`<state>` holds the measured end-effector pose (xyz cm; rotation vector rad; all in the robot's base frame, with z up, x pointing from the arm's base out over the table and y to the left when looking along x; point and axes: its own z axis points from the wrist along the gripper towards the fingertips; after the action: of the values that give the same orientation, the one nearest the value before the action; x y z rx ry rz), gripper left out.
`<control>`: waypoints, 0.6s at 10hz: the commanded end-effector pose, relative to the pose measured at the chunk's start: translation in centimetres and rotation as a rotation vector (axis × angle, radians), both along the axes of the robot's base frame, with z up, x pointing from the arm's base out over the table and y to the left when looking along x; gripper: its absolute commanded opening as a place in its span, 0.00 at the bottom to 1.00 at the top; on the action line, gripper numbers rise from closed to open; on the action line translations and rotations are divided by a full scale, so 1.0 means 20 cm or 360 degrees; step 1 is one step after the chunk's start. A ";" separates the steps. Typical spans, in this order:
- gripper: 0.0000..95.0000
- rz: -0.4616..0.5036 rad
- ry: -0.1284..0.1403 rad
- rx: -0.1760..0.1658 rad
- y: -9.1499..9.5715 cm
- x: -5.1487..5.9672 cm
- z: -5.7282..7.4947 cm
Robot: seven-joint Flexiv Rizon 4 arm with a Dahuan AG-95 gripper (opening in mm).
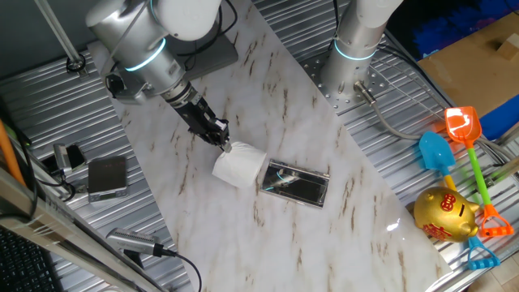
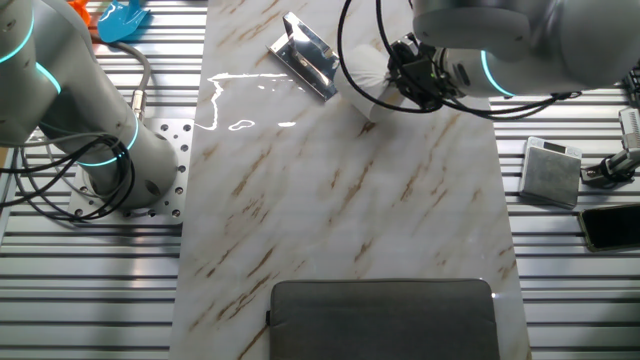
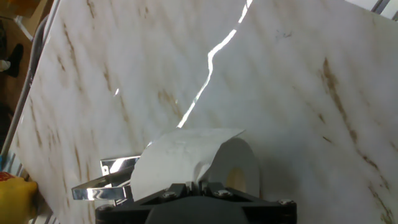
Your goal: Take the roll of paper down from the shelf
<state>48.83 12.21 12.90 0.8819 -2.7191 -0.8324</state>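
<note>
Closest to my hand camera sits the gripper (image 3: 198, 186), its dark body filling the bottom edge, with the roll of paper (image 3: 205, 165) directly ahead of the fingers. I judge the fingers clamped on the roll's outer paper, both outside the hollow core; a loose flap of tissue curls over the top.

Position: to the left of the gripper in the hand view, the shelf (image 3: 102, 180) shows only as a glossy strip. In one fixed view, the roll (image 1: 239, 166) is just beside the shelf (image 1: 295, 185), off its dark top, low over the marble table (image 1: 324, 235). Whether it rests there, I cannot tell.

Risks:
- The outer paper may tear, dropping the roll.
- The loose flap may unwind if dragged.
- A released roll may roll away.

Pose: the arm reaches down at a slant, wrist tilted, fingers pointing toward the shelf.
</note>
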 end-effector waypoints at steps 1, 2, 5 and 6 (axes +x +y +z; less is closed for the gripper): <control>0.00 0.0006 -0.0003 0.0000 0.00 0.00 0.00; 0.00 0.0005 0.0001 -0.0004 0.00 0.00 0.00; 0.00 0.0026 -0.0010 0.0007 0.00 0.00 0.00; 0.00 0.0024 -0.0011 0.0018 0.00 0.00 0.00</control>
<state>48.71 12.14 12.86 0.9134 -2.7135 -0.8428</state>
